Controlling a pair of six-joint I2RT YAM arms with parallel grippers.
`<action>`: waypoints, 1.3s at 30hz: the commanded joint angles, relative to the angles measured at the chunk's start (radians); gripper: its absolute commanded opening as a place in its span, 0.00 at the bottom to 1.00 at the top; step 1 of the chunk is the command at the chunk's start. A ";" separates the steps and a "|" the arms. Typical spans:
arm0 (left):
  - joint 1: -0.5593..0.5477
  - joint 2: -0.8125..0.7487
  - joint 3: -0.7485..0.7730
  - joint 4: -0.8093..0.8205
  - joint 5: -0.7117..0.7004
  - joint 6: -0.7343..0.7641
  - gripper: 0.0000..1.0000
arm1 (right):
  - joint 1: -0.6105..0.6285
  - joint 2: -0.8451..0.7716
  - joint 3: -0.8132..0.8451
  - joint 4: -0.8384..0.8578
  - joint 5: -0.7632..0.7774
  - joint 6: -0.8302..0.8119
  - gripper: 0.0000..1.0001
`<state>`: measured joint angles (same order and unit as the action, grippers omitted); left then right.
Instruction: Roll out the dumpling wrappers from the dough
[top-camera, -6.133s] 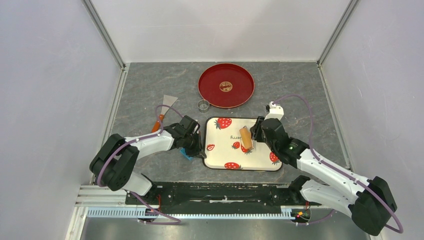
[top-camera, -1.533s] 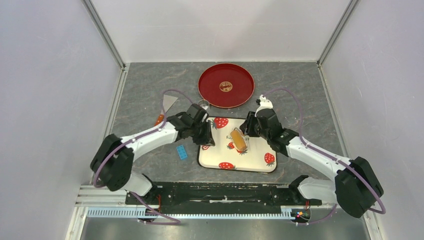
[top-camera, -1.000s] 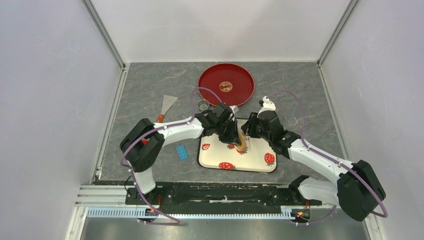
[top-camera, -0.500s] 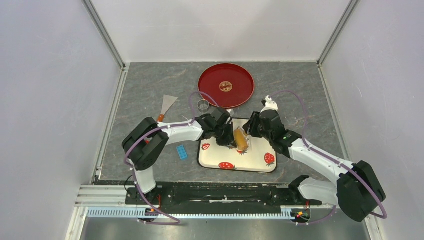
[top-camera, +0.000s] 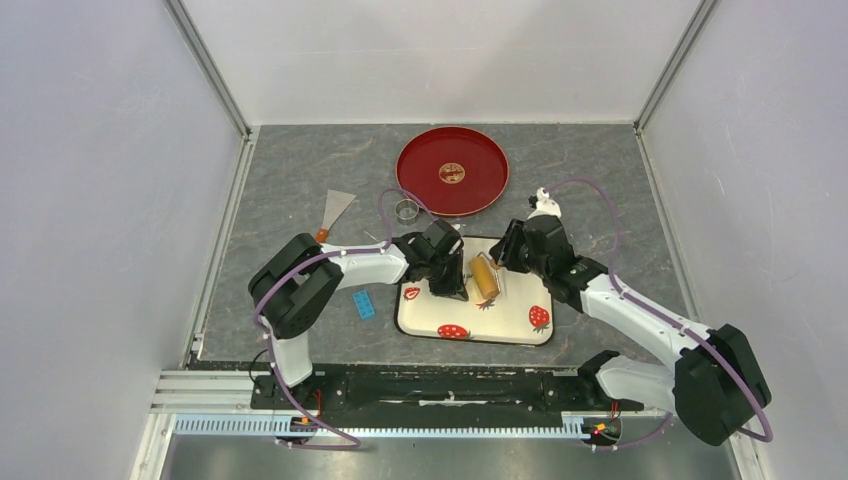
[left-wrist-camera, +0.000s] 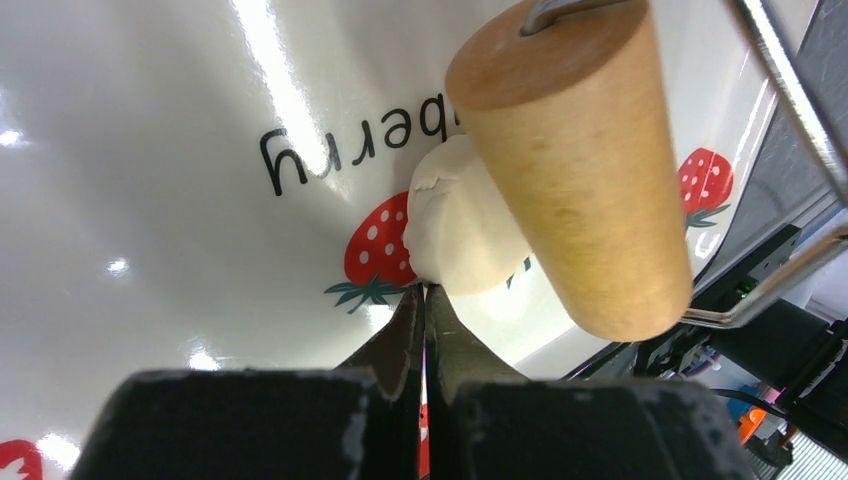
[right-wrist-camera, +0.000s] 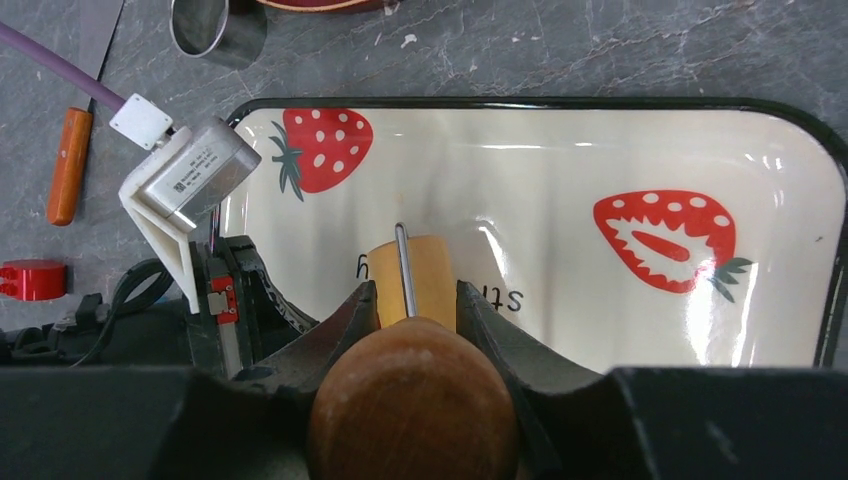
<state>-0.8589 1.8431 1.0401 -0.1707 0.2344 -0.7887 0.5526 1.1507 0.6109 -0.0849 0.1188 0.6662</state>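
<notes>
A lump of pale dough (left-wrist-camera: 455, 235) lies on the strawberry tray (top-camera: 500, 322), partly under the wooden roller (left-wrist-camera: 570, 170). My left gripper (left-wrist-camera: 424, 290) is shut, its tips touching the lump's near edge with nothing between the jaws. It sits just left of the roller (top-camera: 484, 277) in the top view. My right gripper (right-wrist-camera: 415, 292) is shut on the roller's brown handle (right-wrist-camera: 412, 400), with the roller's barrel (right-wrist-camera: 425, 272) held above the tray (right-wrist-camera: 560, 180). No dumpling wrappers are in view.
A red round plate (top-camera: 452, 170) stands behind the tray. A metal ring (top-camera: 405, 210) and a scraper (top-camera: 335, 208) with an orange handle lie at the back left. A blue brick (top-camera: 364, 304) sits left of the tray. Walls enclose three sides.
My left gripper has moved to the right, toward the roller. The right gripper still holds the roller's handle in nearly the same place.
</notes>
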 joint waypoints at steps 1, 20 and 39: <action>0.004 -0.021 0.009 -0.040 -0.063 0.006 0.02 | -0.013 -0.045 0.117 0.001 -0.031 -0.015 0.00; 0.126 -0.338 -0.100 0.014 -0.009 0.110 0.55 | -0.023 0.008 0.233 -0.080 -0.115 -0.169 0.00; 0.320 -0.288 -0.224 -0.239 -0.102 0.236 0.55 | -0.023 0.067 0.294 -0.129 -0.177 -0.322 0.00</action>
<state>-0.5426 1.5120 0.8463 -0.4381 0.1074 -0.5938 0.5327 1.2251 0.8497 -0.2466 -0.0490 0.3927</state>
